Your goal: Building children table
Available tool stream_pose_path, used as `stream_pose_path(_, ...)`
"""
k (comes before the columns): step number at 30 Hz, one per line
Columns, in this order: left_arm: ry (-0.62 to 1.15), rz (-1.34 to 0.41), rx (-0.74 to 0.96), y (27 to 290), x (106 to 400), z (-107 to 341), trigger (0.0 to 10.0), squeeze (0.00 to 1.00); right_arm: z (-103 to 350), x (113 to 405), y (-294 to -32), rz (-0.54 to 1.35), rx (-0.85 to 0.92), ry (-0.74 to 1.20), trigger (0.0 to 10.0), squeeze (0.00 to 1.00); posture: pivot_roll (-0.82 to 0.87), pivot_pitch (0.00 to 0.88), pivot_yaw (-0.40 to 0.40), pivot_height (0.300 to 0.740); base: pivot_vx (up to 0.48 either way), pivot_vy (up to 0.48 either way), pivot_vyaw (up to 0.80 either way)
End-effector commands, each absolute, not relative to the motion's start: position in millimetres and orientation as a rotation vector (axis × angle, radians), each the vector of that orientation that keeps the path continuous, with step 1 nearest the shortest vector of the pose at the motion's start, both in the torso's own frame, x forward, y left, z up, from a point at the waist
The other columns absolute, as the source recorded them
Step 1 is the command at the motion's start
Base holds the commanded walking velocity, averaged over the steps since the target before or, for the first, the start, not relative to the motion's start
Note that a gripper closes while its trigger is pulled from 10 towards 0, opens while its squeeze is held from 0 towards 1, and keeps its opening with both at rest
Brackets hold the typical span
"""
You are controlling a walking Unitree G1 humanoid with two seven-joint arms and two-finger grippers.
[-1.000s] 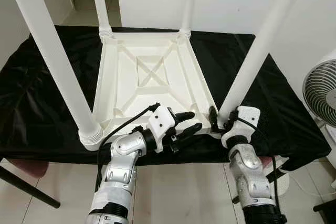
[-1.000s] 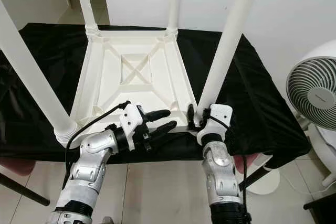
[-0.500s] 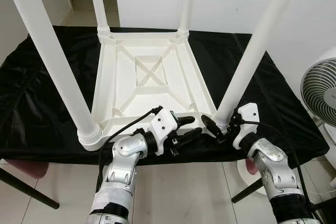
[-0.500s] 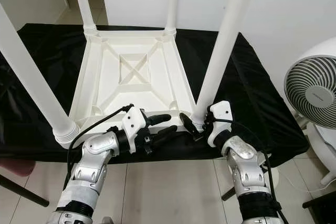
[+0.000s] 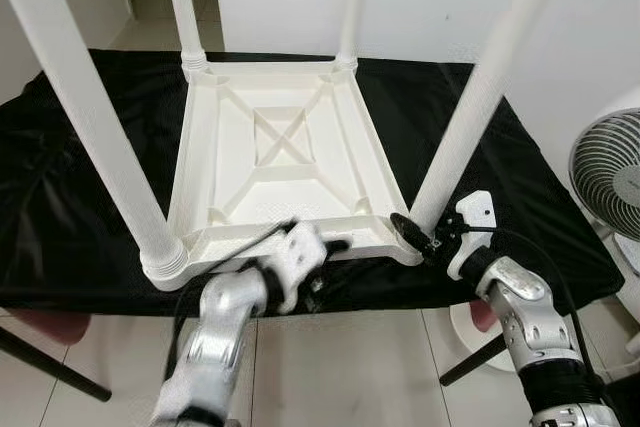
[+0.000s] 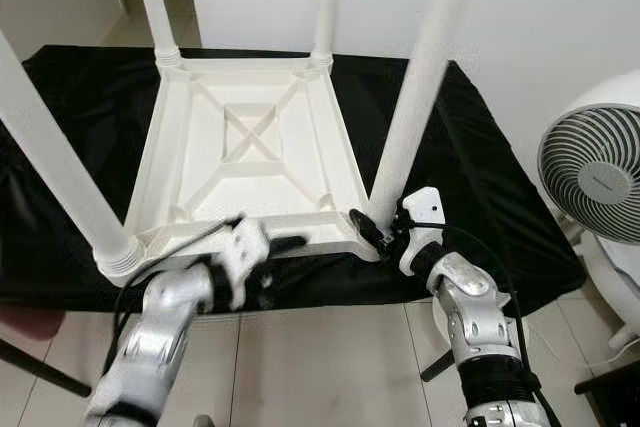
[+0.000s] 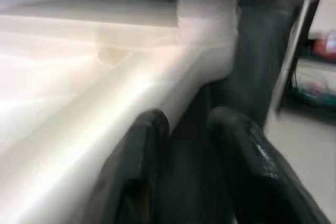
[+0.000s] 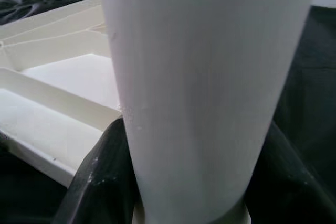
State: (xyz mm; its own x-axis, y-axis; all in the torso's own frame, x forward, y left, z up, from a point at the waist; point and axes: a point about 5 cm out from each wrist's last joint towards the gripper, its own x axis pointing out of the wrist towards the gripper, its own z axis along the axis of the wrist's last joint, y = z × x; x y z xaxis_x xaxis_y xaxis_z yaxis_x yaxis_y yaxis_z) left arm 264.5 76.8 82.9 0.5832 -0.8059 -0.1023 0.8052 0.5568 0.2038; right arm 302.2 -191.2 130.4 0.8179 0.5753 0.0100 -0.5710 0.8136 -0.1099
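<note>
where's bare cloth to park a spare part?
Bare black cloth lies left of the upturned table, and right of it toward the fan. The near edge is crowded: left gripper at the middle, right gripper at the near-right leg.

Even, bright indoor light is falling from above, leaving the upturned white plastic table (image 5: 285, 162) glaring against matte black cloth (image 5: 70, 197). The left gripper (image 5: 318, 252) is smearing with motion blur; its wrist view is washing out.
</note>
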Motion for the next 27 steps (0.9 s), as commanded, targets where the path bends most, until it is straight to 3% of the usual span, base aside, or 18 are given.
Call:
stream_pose_path(1,-0.004,-0.869,0.169,60,262,80,10.0,0.0,116,300,-193,0.618,-0.079,0.024,0.0,0.0,0.07,0.042,-0.03,0.74,0.0,0.0,0.0)
stream_pose_path(22,-0.032,-0.864,0.174,60,261,85,10.0,0.0,102,293,-172,0.393,0.028,0.004,0.0,0.0,0.06,0.047,-0.025,0.74,0.0,0.0,0.0)
stream_pose_path(27,-0.115,-0.862,0.161,62,268,107,10.0,0.0,97,288,-156,0.264,0.082,-0.014,0.0,0.0,0.07,0.044,-0.029,0.74,0.0,0.0,0.0)
